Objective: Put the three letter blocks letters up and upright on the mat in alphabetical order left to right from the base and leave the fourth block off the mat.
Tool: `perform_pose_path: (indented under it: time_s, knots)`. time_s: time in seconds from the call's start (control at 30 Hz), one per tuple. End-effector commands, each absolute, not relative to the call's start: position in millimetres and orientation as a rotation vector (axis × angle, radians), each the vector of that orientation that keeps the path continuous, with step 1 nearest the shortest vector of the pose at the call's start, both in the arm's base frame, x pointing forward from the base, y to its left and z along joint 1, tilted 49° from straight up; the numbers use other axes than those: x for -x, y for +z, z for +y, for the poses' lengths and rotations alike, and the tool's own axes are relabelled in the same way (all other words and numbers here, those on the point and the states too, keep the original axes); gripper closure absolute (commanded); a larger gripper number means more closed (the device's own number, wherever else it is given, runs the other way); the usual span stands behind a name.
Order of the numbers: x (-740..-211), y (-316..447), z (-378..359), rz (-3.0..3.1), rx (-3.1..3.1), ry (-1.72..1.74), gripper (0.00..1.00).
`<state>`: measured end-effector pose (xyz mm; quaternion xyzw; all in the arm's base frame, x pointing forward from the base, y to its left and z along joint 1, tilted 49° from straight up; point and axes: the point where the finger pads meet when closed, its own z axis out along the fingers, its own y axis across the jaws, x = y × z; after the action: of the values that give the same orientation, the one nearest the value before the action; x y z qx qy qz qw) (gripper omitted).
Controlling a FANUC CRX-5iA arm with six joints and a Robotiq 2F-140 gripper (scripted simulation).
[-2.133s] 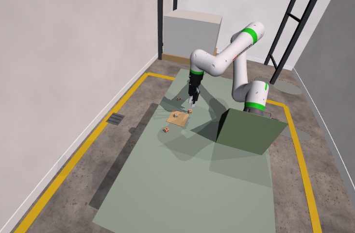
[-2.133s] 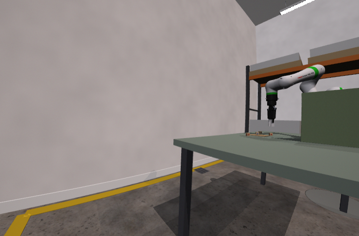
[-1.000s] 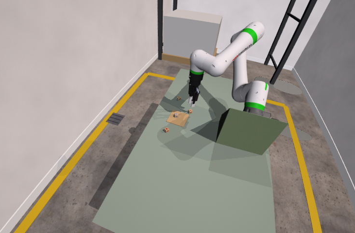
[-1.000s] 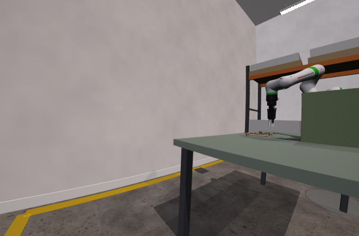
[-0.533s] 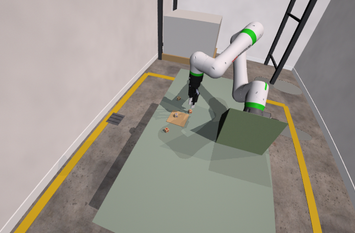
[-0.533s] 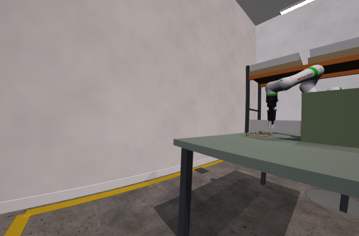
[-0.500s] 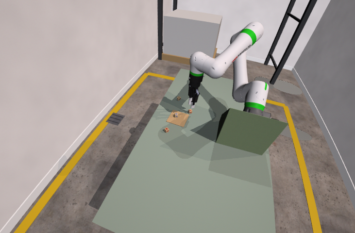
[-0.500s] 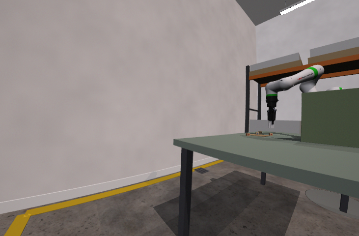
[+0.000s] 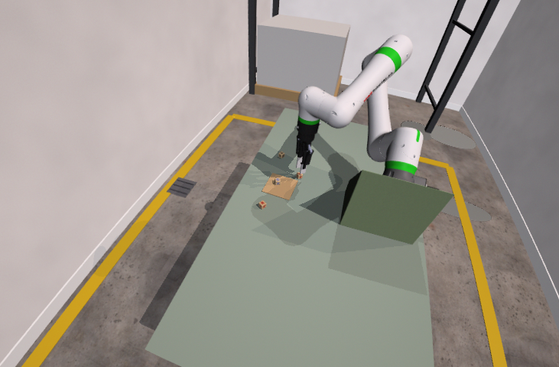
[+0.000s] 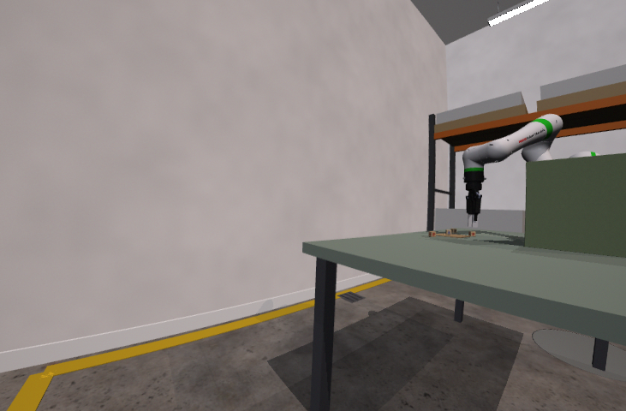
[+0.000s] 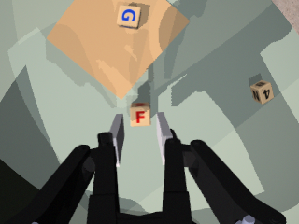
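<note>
A block with a red F on top lies on the table just off one mat corner. My gripper is partly open and empty above it; in the wrist view its fingers stand either side of the F block. A block with a blue G lies on the orange mat, its letter turned relative to the F. A block showing a black 4 lies off the mat. Another block with red marks lies off the opposite side; its letter is too small to read.
A large green box stands on the table beside the arm's base. The 4 block lies toward the table's far left edge in the top view. Shadows of the arm fall across the mat and table.
</note>
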<state>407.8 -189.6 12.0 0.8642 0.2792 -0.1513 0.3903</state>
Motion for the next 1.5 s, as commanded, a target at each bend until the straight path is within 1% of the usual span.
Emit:
perform_pose_path:
  time_s: [0.0,1.47]
  knots:
    - [-408.0,9.8,-192.0,0.71,-2.196,-0.384,0.75]
    - [-407.0,-5.3,-209.9,0.71,-2.196,-0.384,0.75]
